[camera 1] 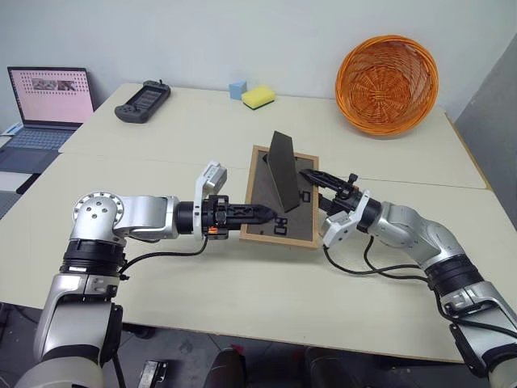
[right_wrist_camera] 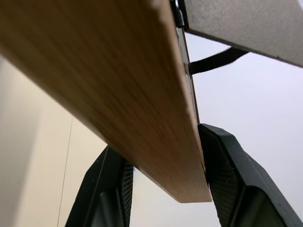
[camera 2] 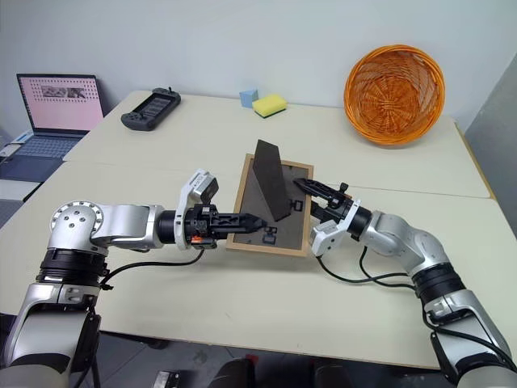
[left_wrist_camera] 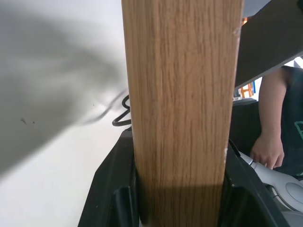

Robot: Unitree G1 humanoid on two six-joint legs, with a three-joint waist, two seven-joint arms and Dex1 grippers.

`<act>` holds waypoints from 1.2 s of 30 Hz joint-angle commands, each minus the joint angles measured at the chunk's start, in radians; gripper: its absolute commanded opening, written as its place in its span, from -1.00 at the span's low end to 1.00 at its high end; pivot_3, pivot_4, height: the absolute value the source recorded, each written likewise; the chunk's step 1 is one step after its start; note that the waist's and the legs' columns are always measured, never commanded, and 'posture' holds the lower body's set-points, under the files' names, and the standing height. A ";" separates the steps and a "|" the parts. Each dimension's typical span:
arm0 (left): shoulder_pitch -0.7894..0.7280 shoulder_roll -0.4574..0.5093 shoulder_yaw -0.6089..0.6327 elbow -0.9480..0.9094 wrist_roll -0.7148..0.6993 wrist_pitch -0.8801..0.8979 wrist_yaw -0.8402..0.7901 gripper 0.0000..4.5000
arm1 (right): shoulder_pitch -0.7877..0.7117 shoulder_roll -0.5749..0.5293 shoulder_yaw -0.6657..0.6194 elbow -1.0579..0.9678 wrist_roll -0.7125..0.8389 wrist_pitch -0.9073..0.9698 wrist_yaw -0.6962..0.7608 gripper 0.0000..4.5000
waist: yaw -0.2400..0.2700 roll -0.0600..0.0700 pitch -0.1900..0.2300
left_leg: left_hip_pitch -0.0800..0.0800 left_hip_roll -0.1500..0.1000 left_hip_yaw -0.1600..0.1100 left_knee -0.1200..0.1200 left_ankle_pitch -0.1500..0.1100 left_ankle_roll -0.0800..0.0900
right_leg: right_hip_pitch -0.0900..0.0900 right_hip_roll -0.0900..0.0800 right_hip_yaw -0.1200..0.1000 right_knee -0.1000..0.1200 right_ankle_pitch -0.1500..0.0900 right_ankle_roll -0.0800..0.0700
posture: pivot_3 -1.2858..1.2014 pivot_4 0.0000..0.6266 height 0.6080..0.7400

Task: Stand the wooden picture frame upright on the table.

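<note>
**A:** Your left end effector (camera 1: 271, 215) is clamped on the wooden picture frame (camera 1: 279, 234) at its near left corner; the wrist view shows the light-wood rail pinched between both black fingers (left_wrist_camera: 111, 198). Your right end effector (camera 1: 317, 176) has its fingers astride the frame's right rail. One sits under the wood and one above, but I cannot tell whether they are actually pressing yet.

**B:** Where is the frame itself?

**A:** Near the middle of the table (camera 1: 242, 315), dark grey back facing up, picture side down. The fold-out stand (camera 1: 284, 170) is already swung out and pokes up from the back. The frame seems lifted a little off the table between your two arms.

**B:** So which step is this?

**A:** I'd say the two-handed hold before the tip-up. Next you need to swing the frame over so its lower edge and the stand's foot both land on the table, then let go gently.

**B:** Room to move?

**A:** Plenty. The orange basket (camera 1: 388, 83) sits well off at 1 o'clock, the yellow sponge (camera 1: 258, 97) at 12, and the game controller (camera 1: 142, 101) at 10. The near table edge at 6 o'clock is the one to watch. Set it down towards 12.
</note>
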 commanded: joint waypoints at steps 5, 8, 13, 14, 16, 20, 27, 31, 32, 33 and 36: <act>-0.030 0.048 -0.009 -0.019 -0.024 0.022 -0.059 -0.42 | -0.053 -0.036 0.008 0.049 -0.079 -0.086 -0.106 -0.26 | -0.002 0.000 0.000 | 0.000 0.000 0.000 0.000 0.000 0.000 | 0.000 0.000 0.000 0.000 0.000 0.000 | 0.03 -0.52 1.00; -0.030 0.057 -0.016 -0.020 -0.024 0.024 -0.065 -0.42 | -0.067 -0.036 0.022 0.050 -0.102 -0.103 -0.129 -0.32 | -0.004 0.000 0.000 | 0.001 0.000 0.000 0.000 0.000 0.000 | 0.000 0.000 0.000 0.000 0.000 0.000 | 0.03 -0.52 1.00; -0.032 0.063 -0.025 -0.018 -0.024 0.023 -0.074 -0.42 | -0.069 -0.034 0.028 0.043 -0.122 -0.125 -0.155 -0.35 | -0.002 0.000 0.000 | 0.001 -0.001 -0.001 0.000 0.000 0.000 | 0.001 0.000 0.000 0.000 0.000 0.000 | 0.03 -0.52 1.00; -0.032 0.064 -0.027 -0.020 -0.024 0.021 -0.073 -0.42 | -0.069 -0.034 0.028 0.041 -0.124 -0.127 -0.157 -0.35 | -0.003 0.000 0.000 | 0.001 -0.001 -0.001 0.000 0.000 0.000 | 0.001 0.000 0.000 0.000 0.000 0.000 | 0.03 -0.52 1.00; -0.030 0.065 -0.029 -0.022 -0.024 0.017 -0.069 -0.42 | -0.068 -0.030 0.020 0.041 -0.114 -0.118 -0.159 -0.35 | -0.003 0.000 0.000 | 0.001 -0.001 -0.001 0.000 0.000 0.000 | 0.000 0.000 0.000 0.000 0.000 0.000 | 0.03 -0.52 1.00; -0.023 0.066 -0.028 -0.040 -0.024 -0.001 -0.047 -0.42 | -0.069 -0.024 0.011 0.041 -0.106 -0.097 -0.155 -0.35 | -0.003 0.000 0.000 | 0.001 -0.001 -0.001 0.000 0.000 0.000 | 0.001 0.000 0.000 0.000 0.000 0.000 | 0.03 -0.52 1.00; -0.023 0.077 -0.019 -0.032 -0.024 0.008 -0.072 0.11 | -0.051 -0.023 0.012 0.028 -0.094 -0.088 -0.138 -0.35 | -0.004 0.000 0.000 | 0.001 -0.001 -0.001 0.000 0.000 0.000 | 0.001 0.000 0.000 0.001 0.000 0.000 | 0.03 -0.52 1.00; -0.032 0.102 -0.029 -0.032 -0.024 0.035 -0.115 0.44 | -0.046 -0.026 0.014 0.028 -0.098 -0.090 -0.138 -0.35 | -0.004 0.000 0.000 | 0.001 -0.001 -0.001 0.000 0.000 0.000 | 0.001 0.000 0.000 0.001 0.000 0.000 | 0.03 -0.52 1.00; -0.032 0.107 -0.033 -0.034 -0.024 0.036 -0.118 0.51 | -0.046 -0.026 0.014 0.029 -0.099 -0.090 -0.139 -0.35 | -0.005 0.000 0.000 | 0.001 -0.001 -0.001 0.000 0.000 0.000 | 0.000 0.000 0.000 0.001 0.000 0.000 | 0.03 -0.52 1.00; -0.032 0.110 -0.035 -0.030 -0.024 0.037 -0.122 0.63 | -0.048 -0.026 0.013 0.030 -0.097 -0.090 -0.138 -0.35 | -0.005 0.000 0.000 | 0.001 0.000 -0.001 0.000 0.000 0.000 | 0.000 0.000 0.000 0.001 0.000 0.000 | 0.03 -0.52 1.00; -0.030 0.118 -0.037 -0.023 -0.024 0.032 -0.130 0.81 | -0.053 -0.024 0.013 0.034 -0.095 -0.090 -0.138 -0.35 | -0.005 0.000 0.000 | 0.001 -0.001 -0.001 0.000 0.000 0.000 | 0.001 0.000 0.000 0.001 0.000 0.000 | 0.03 -0.52 1.00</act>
